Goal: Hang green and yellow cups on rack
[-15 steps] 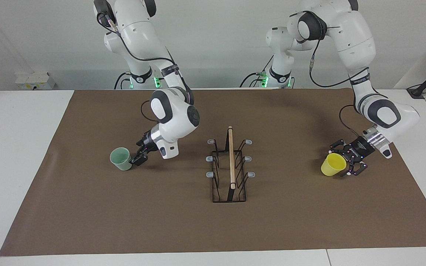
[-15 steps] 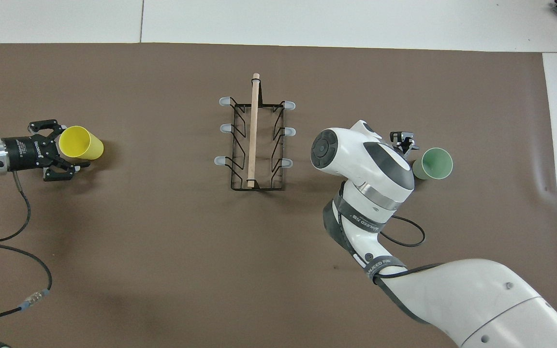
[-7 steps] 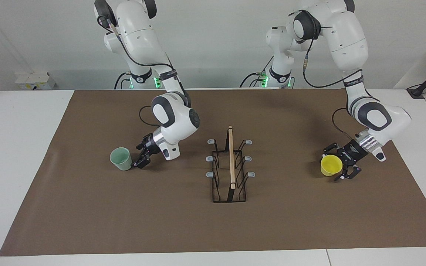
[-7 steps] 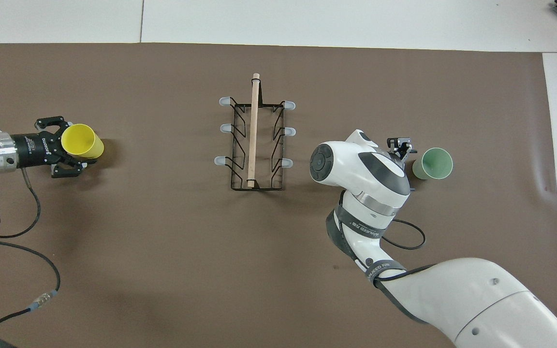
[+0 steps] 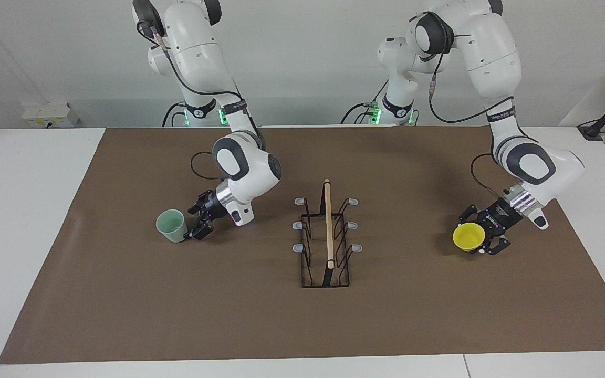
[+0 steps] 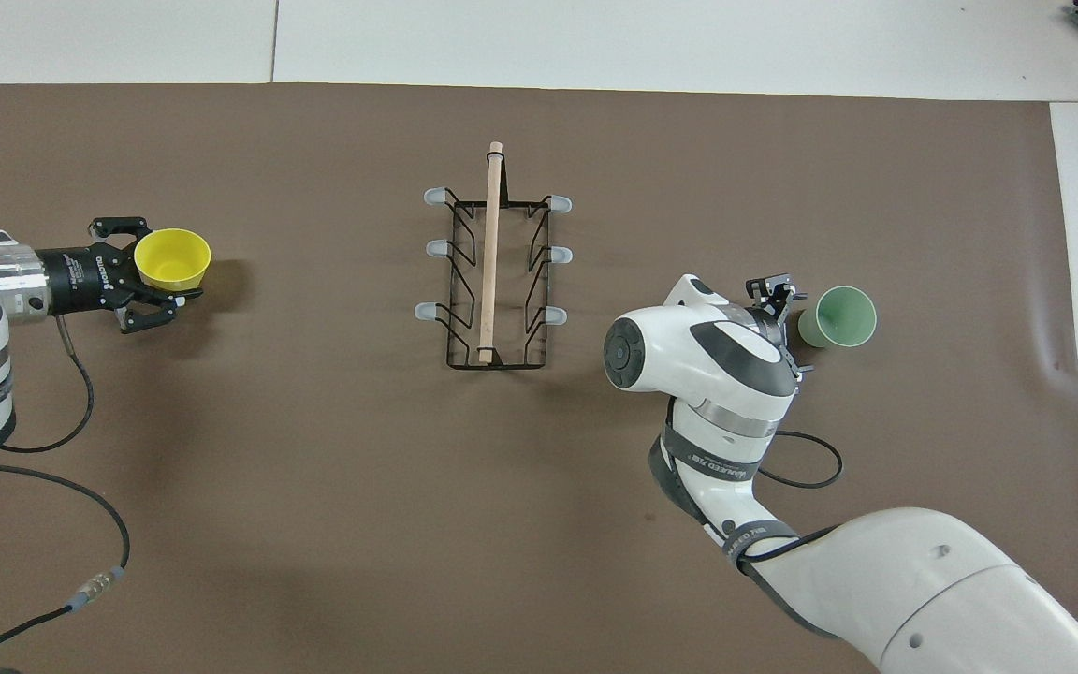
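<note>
Gripping the yellow cup [image 5: 468, 236] around its body, the left gripper [image 5: 483, 233] had its fingers shut on the cup's wall, low over the brown mat [image 5: 418, 315] toward the left arm's end of the table. The right gripper [image 5: 196, 226] stood open just beside the green cup [image 5: 171, 225], which stood upright on the mat. Both cups were well apart from the rack [image 5: 326, 241] at the middle. The step seemed to be picking up; next, the right gripper probably needed to close on the green cup.
</note>
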Robot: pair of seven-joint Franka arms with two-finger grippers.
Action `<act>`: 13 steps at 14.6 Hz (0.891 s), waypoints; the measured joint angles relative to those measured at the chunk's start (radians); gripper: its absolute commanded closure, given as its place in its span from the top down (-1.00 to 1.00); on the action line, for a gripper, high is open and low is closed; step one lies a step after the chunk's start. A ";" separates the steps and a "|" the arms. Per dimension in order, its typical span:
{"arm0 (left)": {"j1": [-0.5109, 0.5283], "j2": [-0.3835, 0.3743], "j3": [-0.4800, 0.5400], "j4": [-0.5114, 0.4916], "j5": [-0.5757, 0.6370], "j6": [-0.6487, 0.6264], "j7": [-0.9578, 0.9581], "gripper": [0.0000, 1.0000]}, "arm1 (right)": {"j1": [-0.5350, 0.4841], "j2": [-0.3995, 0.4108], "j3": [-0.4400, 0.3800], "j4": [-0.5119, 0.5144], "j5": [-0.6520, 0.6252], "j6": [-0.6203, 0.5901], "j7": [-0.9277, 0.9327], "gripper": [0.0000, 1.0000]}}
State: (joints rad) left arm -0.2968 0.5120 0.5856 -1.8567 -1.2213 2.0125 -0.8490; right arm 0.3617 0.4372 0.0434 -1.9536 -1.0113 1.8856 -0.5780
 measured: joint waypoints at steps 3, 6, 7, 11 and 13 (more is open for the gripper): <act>0.000 -0.012 0.002 0.010 0.000 0.000 0.000 -1.00 | -0.005 -0.007 0.000 -0.017 -0.049 0.008 0.000 1.00; 0.000 -0.020 0.004 0.023 0.000 0.000 0.000 -1.00 | -0.024 -0.011 -0.001 -0.030 -0.104 0.041 0.000 1.00; 0.000 -0.026 0.004 0.027 0.004 0.000 0.000 -1.00 | -0.032 -0.011 -0.001 -0.034 -0.125 0.055 0.000 1.00; -0.004 -0.085 0.004 0.037 0.074 0.000 -0.001 -1.00 | -0.060 -0.011 -0.001 -0.049 -0.213 0.106 0.000 1.00; -0.014 -0.123 0.006 0.037 0.112 0.000 -0.005 -1.00 | -0.066 -0.011 -0.001 -0.054 -0.226 0.122 0.000 1.00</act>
State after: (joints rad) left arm -0.3110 0.3891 0.5919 -1.8197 -1.1097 2.0126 -0.8539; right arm 0.2953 0.4265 0.0425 -2.0071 -1.2369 2.0074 -0.5780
